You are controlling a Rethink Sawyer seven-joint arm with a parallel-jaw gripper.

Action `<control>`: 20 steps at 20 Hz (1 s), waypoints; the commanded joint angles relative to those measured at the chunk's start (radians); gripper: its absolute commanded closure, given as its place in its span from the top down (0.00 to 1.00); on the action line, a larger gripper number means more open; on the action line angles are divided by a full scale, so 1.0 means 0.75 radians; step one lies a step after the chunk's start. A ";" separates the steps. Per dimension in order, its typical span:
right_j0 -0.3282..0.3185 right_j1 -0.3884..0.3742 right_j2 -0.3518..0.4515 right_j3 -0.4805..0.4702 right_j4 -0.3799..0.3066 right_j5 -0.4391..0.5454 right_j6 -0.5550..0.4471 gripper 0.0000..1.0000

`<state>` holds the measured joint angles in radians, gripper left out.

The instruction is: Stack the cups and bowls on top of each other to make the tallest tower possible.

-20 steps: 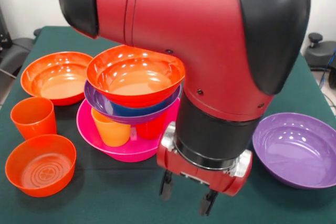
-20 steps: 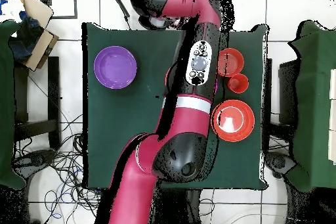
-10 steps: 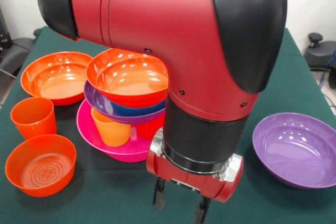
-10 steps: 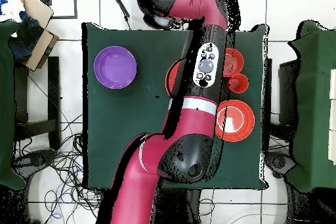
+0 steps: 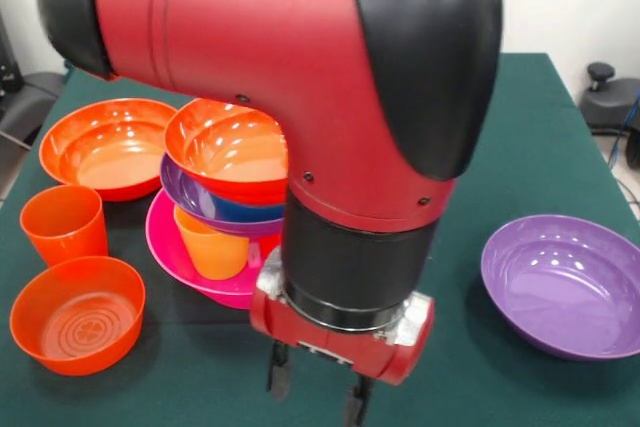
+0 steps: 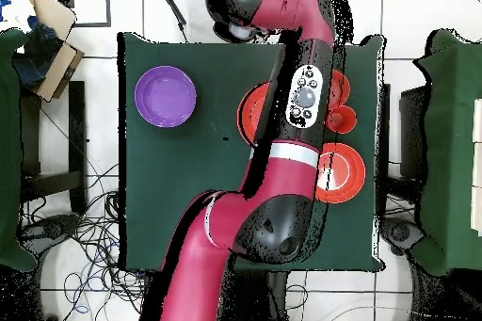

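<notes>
I am hovering my jaws (image 5: 312,392), apart and empty, low over the bench (image 5: 520,127) beside the tower (image 5: 225,209); next I am needing another piece, probably the small orange bowl (image 5: 76,313).

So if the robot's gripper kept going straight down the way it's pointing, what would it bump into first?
Probably just the green table. The gripper points straight down, open and empty, with nothing visible beneath its tips. The pink bowl sits just behind it, though depth is hard to judge here.
</notes>
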<state>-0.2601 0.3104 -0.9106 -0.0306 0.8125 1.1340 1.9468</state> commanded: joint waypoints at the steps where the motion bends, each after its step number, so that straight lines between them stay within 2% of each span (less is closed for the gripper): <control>1: -0.044 -0.023 0.143 0.100 -0.136 0.020 -0.492 1.00; 10: -0.032 -0.060 0.289 0.177 -0.275 -0.019 -0.522 1.00; 14: -0.034 -0.075 0.343 0.214 -0.292 0.032 -0.559 1.00; 20: -0.010 -0.157 0.467 0.367 -0.398 -0.006 -0.597 1.00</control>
<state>-0.2789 0.2533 -0.7234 0.0669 0.6311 1.1341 1.8235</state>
